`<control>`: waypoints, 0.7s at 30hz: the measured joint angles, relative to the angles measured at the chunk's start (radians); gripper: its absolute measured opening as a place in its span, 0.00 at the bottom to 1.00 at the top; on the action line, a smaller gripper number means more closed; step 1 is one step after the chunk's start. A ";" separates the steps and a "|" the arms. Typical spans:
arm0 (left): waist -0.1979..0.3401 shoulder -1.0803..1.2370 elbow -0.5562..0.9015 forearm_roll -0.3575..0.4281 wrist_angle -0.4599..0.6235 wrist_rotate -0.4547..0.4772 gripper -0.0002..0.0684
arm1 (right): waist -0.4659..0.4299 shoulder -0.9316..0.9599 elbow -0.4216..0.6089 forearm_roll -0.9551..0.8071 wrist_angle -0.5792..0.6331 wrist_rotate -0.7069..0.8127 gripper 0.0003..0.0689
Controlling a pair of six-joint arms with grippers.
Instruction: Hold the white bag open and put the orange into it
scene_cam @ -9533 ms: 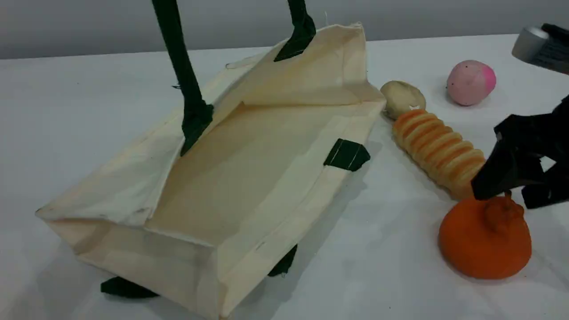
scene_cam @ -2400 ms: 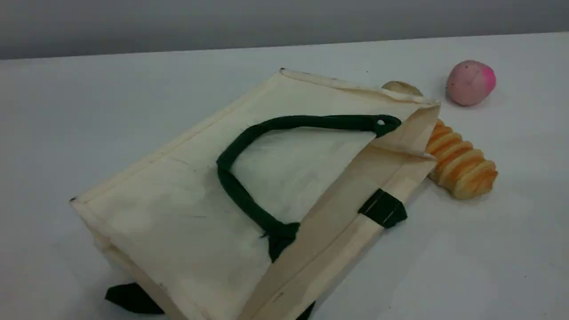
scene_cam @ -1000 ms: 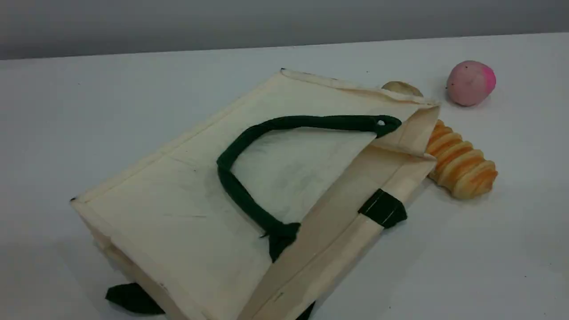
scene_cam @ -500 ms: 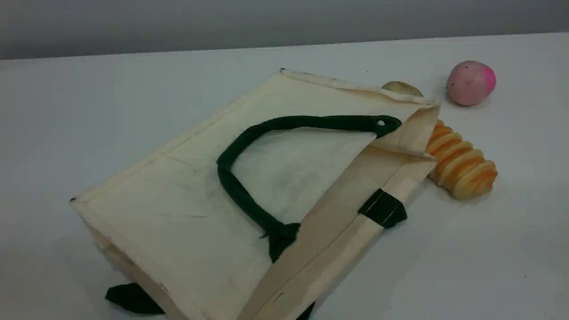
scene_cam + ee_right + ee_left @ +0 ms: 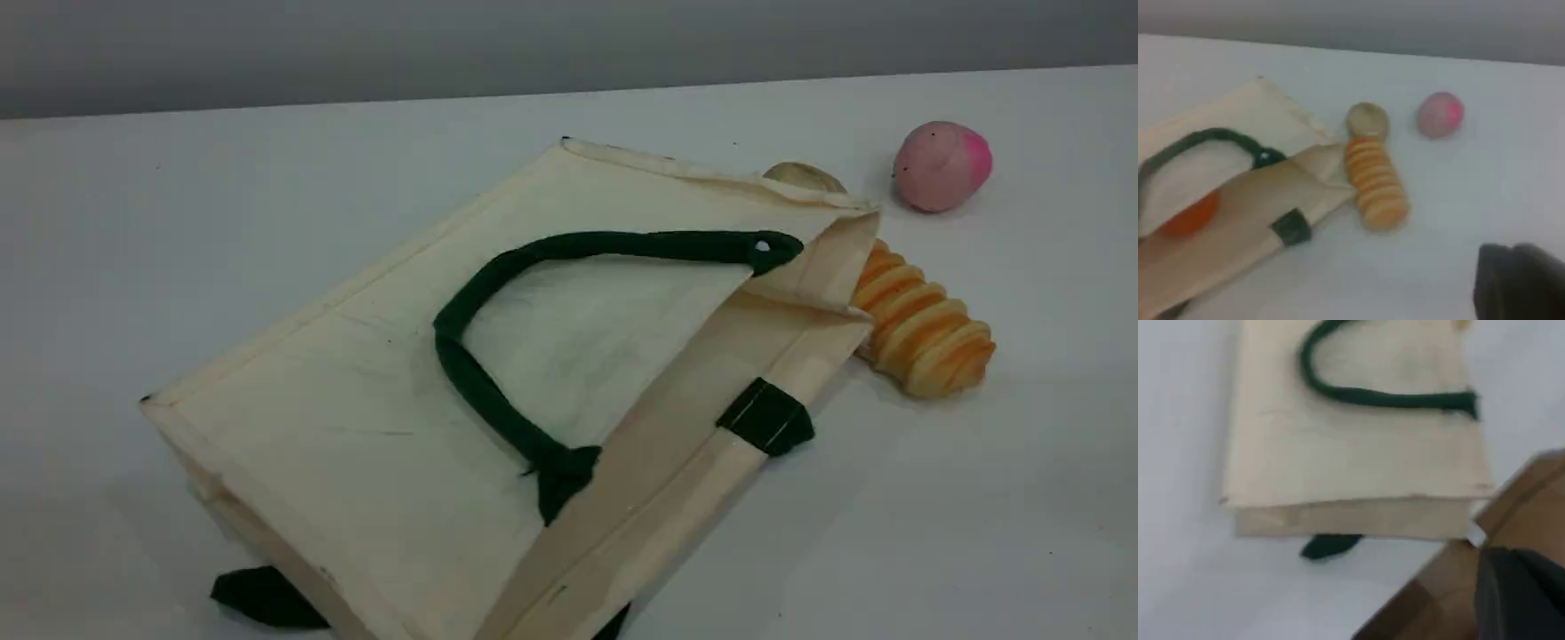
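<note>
Low in the right corner of the left wrist view sits the dark tip of the left tool [image 5: 1518, 597], blurred; nothing is between its jaws, and they are drawn together. It hangs clear of the white bag [image 5: 1358, 453], with a brown edge [image 5: 1511, 513] crossing that corner beside it. The right tool [image 5: 1521, 280] shows the same way at the bottom right of its own view, jaws together and holding nothing, above bare counter [image 5: 1485, 200] and well apart from the bag. Neither tool appears in the scene view.

Outward from them, the white bag [image 5: 373, 400] lies slumped on its side on the counter [image 5: 933, 498], its upper panel folded down over the mouth. One green strap handle [image 5: 480, 382] lies in a loop on that panel, a green strap patch [image 5: 766, 416] sits on the mouth edge, and a bit of green strap [image 5: 258, 597] pokes out from under the bag's near end.

From the right wrist view the orange [image 5: 1190, 215] is seen inside the bag, partly behind the folded panel; the scene view hides it.

Just beside the bag's mouth corner lies a ribbed bread roll [image 5: 925, 333], its far end tucked behind the canvas. A small tan piece [image 5: 805, 176] peeks out behind the bag's rim, and a pink ball [image 5: 941, 166] rests farther right, apart from the roll.
</note>
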 joint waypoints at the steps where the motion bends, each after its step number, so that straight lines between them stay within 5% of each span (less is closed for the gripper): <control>1: 0.056 0.000 0.000 0.000 0.000 0.000 0.05 | -0.022 0.000 0.000 0.000 0.000 0.000 0.04; 8: 0.418 0.000 0.000 0.000 0.000 0.000 0.06 | -0.074 0.000 0.000 0.000 0.000 0.000 0.05; 12: 0.570 -0.007 0.000 0.000 0.000 -0.001 0.06 | -0.074 0.000 0.000 0.000 0.000 0.000 0.06; 15: 0.619 -0.045 0.000 0.000 0.000 -0.001 0.07 | -0.068 0.000 0.000 -0.001 0.000 0.000 0.07; 21: 0.618 -0.152 -0.001 0.000 0.001 -0.001 0.08 | -0.067 0.000 0.000 0.000 0.000 0.000 0.08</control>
